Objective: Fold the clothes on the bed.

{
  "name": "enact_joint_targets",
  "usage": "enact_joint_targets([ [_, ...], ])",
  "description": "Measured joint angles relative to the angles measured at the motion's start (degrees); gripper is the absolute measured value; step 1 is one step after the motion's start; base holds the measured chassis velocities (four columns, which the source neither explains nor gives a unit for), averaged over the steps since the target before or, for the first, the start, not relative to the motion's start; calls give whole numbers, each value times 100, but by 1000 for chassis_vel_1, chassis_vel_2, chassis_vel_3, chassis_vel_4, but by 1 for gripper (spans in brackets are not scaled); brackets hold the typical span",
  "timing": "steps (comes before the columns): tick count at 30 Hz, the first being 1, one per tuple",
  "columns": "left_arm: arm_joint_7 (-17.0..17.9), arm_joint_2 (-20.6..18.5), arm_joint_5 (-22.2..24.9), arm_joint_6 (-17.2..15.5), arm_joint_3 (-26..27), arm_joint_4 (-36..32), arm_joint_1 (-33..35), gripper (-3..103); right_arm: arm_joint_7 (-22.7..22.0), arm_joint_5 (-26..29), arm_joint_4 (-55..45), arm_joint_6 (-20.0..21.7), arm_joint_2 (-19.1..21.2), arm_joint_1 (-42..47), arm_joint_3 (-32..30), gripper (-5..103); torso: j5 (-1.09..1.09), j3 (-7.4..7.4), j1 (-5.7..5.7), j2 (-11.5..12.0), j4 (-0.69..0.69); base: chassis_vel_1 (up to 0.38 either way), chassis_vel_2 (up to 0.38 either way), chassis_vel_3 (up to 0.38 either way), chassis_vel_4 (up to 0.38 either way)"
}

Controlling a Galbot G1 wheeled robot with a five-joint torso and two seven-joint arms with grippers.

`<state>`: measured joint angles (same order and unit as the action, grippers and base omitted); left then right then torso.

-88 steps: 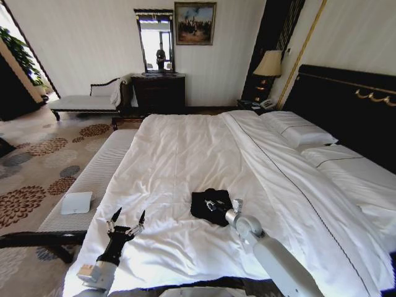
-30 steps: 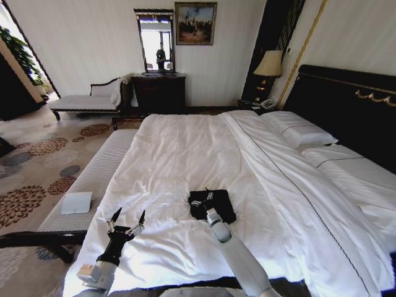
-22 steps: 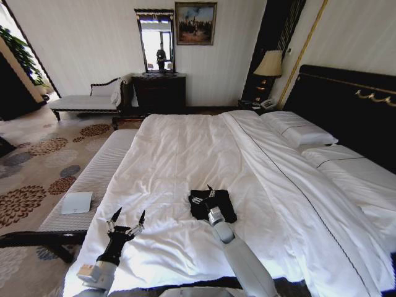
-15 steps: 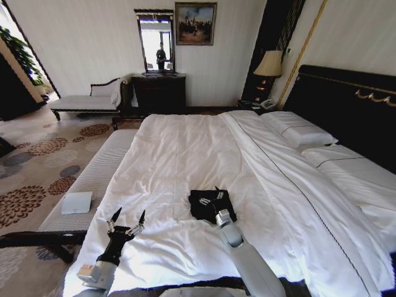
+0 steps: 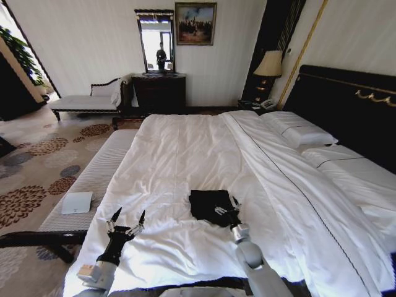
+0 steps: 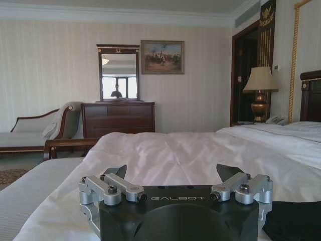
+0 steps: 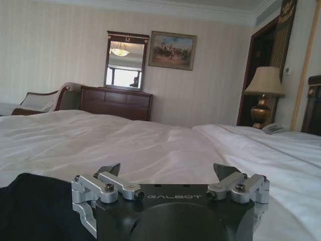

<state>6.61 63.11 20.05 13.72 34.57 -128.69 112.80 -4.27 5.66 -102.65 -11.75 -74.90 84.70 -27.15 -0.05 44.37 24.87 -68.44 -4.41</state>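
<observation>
Taking the black short-sleeved T-shirt (image 5: 210,204) of soft cloth as the landmark, the left gripper (image 5: 126,218) stands well off to its left near the foot edge of the very large bed (image 5: 185,148) with white sheets, and it has not moved over the last few seconds. Its fingers (image 6: 118,173) are spread wide with nothing between them, and the arm rises from the lower edge of the head view with the wrist pointing up the bed.

The shirt itself lies in the middle of the near half of the bed as a small, compact dark bundle. A second ago the right gripper (image 5: 228,209) was over the bundle's middle; it has since swept across to the right near corner and the arm has drawn back toward the robot. The bundle now looks flatter and squarer than it did three seconds ago, so I judge the folding to be at or near its end, with the arm smoothing or letting go.

The right gripper's fingers (image 7: 110,170) stand wide apart and grip no cloth; the shirt shows as a dark mass just beside them.
</observation>
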Motion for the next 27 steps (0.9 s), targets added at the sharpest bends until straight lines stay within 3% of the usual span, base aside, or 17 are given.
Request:
enact_joint_targets([
  [14, 1, 0, 0, 0, 0, 0, 0, 100, 216, 355, -1264, -445, -102, 1802, -1281, 100, 1, 0, 0, 0, 0, 0, 0, 0, 0],
  [20, 0, 0, 0, 0, 0, 0, 0, 100, 329, 555, -1459, -775, -174, 2262, -1773, 100, 0, 0, -1, -1, 0, 0, 0, 0, 0],
  [27, 0, 0, 0, 0, 0, 0, 0, 100, 473, 674, -1504, -815, -140, 2316, -2013, 100, 1, 0, 0, 0, 1, 0, 0, 0, 0],
])
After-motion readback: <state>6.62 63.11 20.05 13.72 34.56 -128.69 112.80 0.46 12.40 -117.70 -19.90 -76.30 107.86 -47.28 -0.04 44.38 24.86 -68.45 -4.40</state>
